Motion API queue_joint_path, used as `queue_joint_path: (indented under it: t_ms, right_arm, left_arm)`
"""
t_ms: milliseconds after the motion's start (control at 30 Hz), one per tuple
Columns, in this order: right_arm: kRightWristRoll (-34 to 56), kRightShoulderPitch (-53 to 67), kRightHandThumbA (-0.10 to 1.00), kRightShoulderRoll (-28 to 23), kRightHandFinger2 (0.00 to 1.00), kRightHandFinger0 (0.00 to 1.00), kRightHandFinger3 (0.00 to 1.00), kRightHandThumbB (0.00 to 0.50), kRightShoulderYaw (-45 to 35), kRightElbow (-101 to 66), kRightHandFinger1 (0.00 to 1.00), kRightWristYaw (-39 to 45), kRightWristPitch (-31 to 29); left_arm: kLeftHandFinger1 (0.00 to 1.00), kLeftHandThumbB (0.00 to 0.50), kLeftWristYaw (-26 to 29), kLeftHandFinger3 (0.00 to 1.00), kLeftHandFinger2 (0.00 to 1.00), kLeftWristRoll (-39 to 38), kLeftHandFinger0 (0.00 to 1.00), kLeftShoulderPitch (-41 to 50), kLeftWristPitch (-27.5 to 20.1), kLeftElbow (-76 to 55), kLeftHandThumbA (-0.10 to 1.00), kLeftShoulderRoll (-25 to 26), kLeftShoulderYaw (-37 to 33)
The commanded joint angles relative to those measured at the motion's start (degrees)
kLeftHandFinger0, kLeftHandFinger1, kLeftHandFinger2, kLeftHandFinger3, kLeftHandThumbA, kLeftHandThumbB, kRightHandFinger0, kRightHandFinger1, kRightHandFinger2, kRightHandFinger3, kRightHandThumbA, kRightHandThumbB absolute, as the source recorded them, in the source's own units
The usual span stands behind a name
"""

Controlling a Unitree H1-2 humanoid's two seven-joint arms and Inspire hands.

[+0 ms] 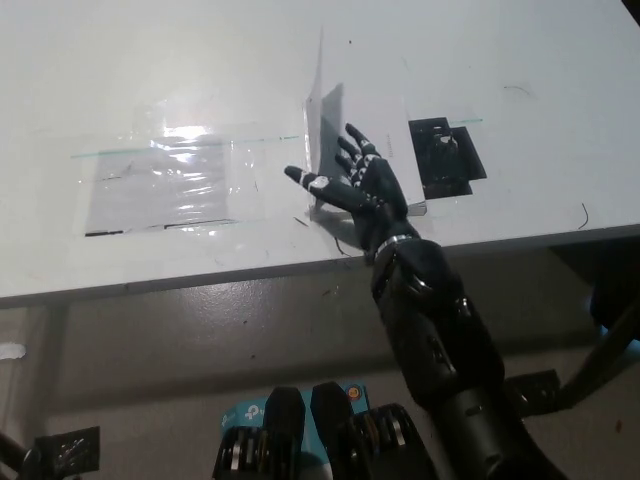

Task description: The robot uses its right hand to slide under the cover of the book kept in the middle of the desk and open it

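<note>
One book [330, 125] cover stood upright, right robot hand [358, 188] spread beside it.

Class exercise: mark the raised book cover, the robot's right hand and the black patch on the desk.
book cover [318, 110], head view, on its upright white sheet.
right robot hand [362, 188], head view, on the black palm.
black patch [445, 158], head view, at its middle.

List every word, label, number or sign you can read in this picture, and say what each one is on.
None can be read.
Book: faint grey marks show on the open page beside the right robot hand, too blurred to read.
Black patch on the desk: no lettering can be made out.
Clear plastic sheet: glare only, no text.
Pen-like scribbles on the desk: marks, not words.
</note>
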Motion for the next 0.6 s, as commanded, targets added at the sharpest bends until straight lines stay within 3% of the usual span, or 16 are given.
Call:
queue_joint_path:
  t_ms: [0, 67, 167, 200, 267, 333, 400, 433, 467, 533, 567]
  right_arm:
    - [-4.7, -4.2, 1.0, -0.1, 1.0, 0.74, 1.0, 0.109, 3.1, 2.2, 1.0, 4.0, -4.1]
    - [-6.4, -5.4, 1.0, -0.6, 1.0, 0.83, 1.0, 0.106, 5.2, 4.1, 1.0, 5.2, -5.0]
    - [-8.6, -6.8, 1.0, -1.2, 1.0, 0.81, 1.0, 0.121, 7.6, 5.0, 1.0, 5.4, -5.4]
    - [-10.2, -8.3, 1.0, -1.6, 1.0, 0.77, 1.0, 0.132, 9.1, 6.5, 1.0, 6.0, -6.4]
    - [-11.3, -10.7, 1.0, -1.9, 1.0, 0.72, 1.0, 0.176, 10.3, 8.3, 1.0, 6.5, -6.6]
    - [-12.8, -12.5, 1.0, -2.4, 1.0, 0.68, 1.0, 0.203, 11.9, 9.2, 1.0, 7.3, -6.3]
    - [-14.1, -13.7, 1.0, -2.7, 1.0, 0.65, 1.0, 0.197, 12.9, 10.2, 1.0, 7.4, -6.5]
    - [-13.9, -14.3, 0.98, -2.6, 1.0, 0.63, 1.0, 0.19, 13.0, 10.6, 1.0, 7.9, -6.5]
    - [-15.0, -15.1, 0.99, -2.8, 1.0, 0.62, 1.0, 0.206, 13.9, 11.0, 0.99, 8.2, -6.1]
    - [-16.2, -15.8, 0.99, -3.2, 1.0, 0.65, 1.0, 0.196, 15.2, 11.0, 0.98, 9.1, -5.8]
    - [-17.7, -16.7, 0.94, -3.3, 0.98, 0.62, 1.0, 0.2, 16.6, 12.0, 0.93, 9.7, -7.6]
  left_arm:
    - [0.8, 0.235, 1.9, 0.84, 0.85, 1.0, 0.79, -0.9, 0.9, -1.7, 0.56, 1.2, -0.5]
    - [0.8, 0.24, 1.2, 0.87, 0.87, 0.9, 0.77, -0.9, 0.9, -1.3, 0.57, 1.5, -0.6]
    - [0.81, 0.231, 1.1, 0.89, 0.89, 1.0, 0.78, -1.0, 1.3, -1.7, 0.58, 1.8, -0.8]
    - [0.81, 0.241, 1.3, 0.89, 0.89, 1.2, 0.78, -1.1, 1.4, -1.7, 0.58, 1.9, -0.8]
    - [0.7, 0.268, 2.3, 0.81, 0.81, 1.6, 0.71, -1.6, 1.3, -1.5, 0.53, 2.0, -0.6]
    - [0.72, 0.255, 2.9, 0.8, 0.81, 0.9, 0.72, -2.2, 1.2, -1.3, 0.48, 2.0, 0.2]
    - [0.72, 0.262, 3.6, 0.78, 0.82, 0.9, 0.72, -2.6, 1.5, -1.5, 0.46, 2.1, 0.5]
    - [0.72, 0.265, 3.7, 0.77, 0.81, 1.0, 0.72, -2.7, 1.8, -1.6, 0.47, 2.1, 0.4]
    - [0.79, 0.283, 2.9, 0.78, 0.84, 1.1, 0.79, -2.7, 1.6, -1.2, 0.52, 2.3, 0.0]
    - [0.79, 0.287, 3.2, 0.79, 0.83, 0.8, 0.8, -3.0, 1.8, -1.3, 0.5, 2.1, 0.2]
    - [0.79, 0.279, 3.1, 0.8, 0.84, 1.1, 0.8, -3.1, 1.5, -1.2, 0.51, 2.1, 0.0]
